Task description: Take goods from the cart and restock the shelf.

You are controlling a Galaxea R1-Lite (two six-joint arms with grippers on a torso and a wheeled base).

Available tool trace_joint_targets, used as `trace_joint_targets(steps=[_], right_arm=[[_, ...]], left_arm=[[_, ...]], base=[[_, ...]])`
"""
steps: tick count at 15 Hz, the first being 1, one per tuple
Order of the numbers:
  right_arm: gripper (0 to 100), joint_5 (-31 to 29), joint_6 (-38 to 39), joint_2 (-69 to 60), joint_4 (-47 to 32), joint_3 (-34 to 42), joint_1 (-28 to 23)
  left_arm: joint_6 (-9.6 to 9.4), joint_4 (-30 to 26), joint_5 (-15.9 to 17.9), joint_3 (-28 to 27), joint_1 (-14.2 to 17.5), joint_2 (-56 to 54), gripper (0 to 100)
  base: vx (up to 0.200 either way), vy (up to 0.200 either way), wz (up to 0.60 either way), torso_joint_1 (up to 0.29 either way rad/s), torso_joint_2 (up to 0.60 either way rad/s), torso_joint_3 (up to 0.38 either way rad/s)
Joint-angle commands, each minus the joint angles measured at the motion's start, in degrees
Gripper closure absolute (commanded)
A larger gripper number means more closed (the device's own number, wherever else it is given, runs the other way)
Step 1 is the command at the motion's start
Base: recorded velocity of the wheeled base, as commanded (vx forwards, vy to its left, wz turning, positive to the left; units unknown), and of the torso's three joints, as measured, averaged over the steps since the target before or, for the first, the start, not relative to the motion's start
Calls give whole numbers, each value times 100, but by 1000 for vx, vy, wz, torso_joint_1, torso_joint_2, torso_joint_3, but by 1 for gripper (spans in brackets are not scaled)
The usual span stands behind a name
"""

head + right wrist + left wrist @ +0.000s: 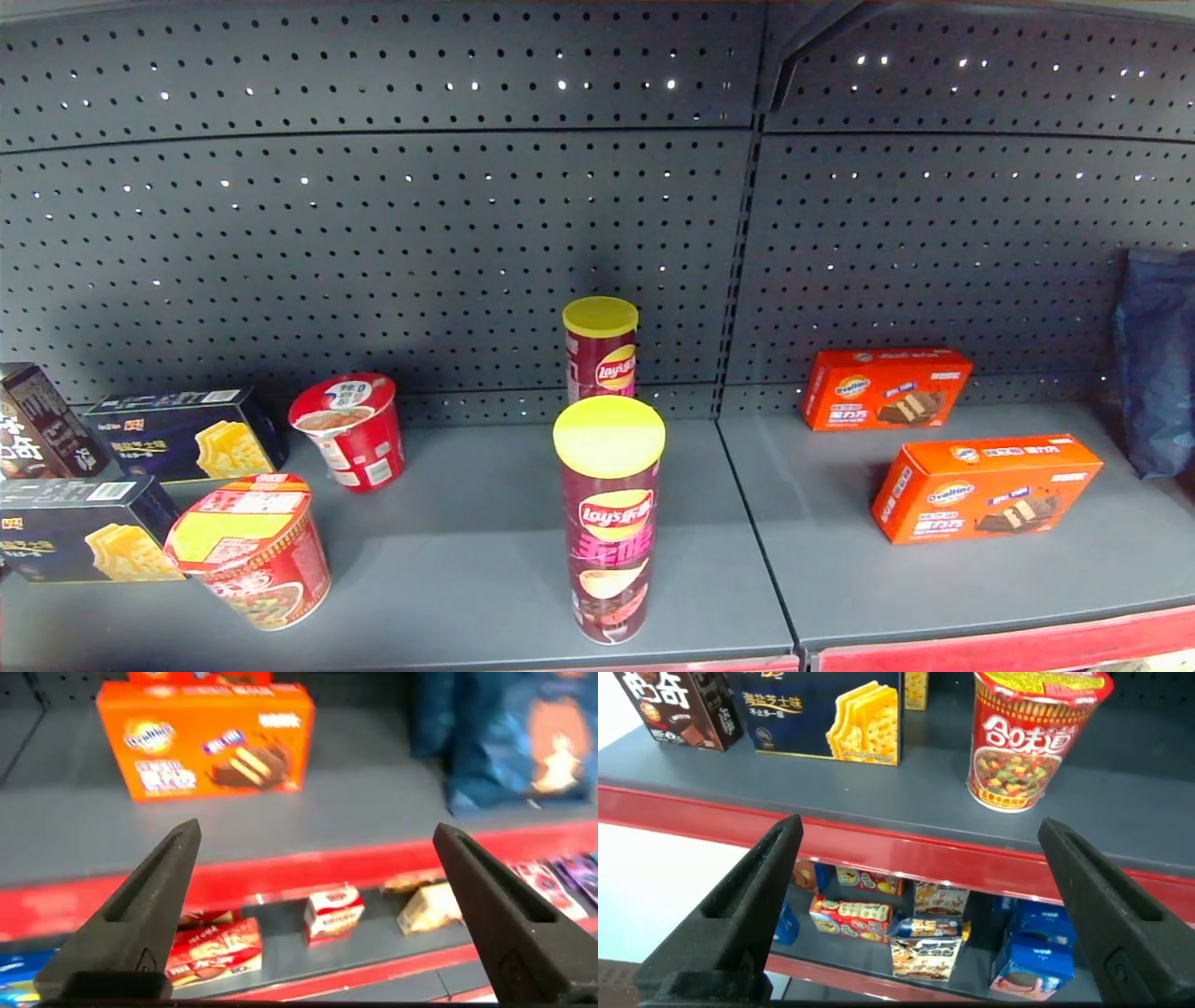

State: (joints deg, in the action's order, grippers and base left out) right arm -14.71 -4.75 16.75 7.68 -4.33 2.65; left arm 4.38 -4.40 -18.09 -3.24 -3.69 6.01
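Presently the left gripper (918, 826) and right gripper (315, 829) both gape wide and empty near the red front lip of the shelf (467, 523), while the front chip canister (609, 523) stands upright close behind that lip, likely light, stiff, smooth-walled and tippy, best pinched around mid-body.

You see oval logo labels on: front chip can (609, 523), rear chip can (600, 350), near orange box (985, 487), far orange box (885, 387). Large characters: noodle cup (1022, 742), cracker box (827, 714).
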Motion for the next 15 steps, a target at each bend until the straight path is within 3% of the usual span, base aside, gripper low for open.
trace_joint_targets(steps=[1,3,5,7,13,15], right_arm=[[0,39,54,-1675,-724,292,-256],[0,39,106,-1675,-689,310,-265],[0,48,141,-1675,-689,310,-265],[0,92,71,-1675,-689,310,-265],[0,206,89,-1675,-689,310,-265],[0,259,62,-1675,-689,310,-265]], left_arm=[[-51,9,86,17,0,-3,0],[-227,18,376,17,0,-12,0],[-271,106,526,52,0,-12,0],[-244,159,535,69,9,-12,0],[-244,159,833,87,0,-12,0],[-165,168,842,87,0,-12,0]], base=[[0,0,0,0,0,0],[0,0,0,0,0,0],[0,0,0,0,0,0],[-200,0,0,-2,2,7],[0,0,0,0,0,0],[-200,0,0,2,-2,5]])
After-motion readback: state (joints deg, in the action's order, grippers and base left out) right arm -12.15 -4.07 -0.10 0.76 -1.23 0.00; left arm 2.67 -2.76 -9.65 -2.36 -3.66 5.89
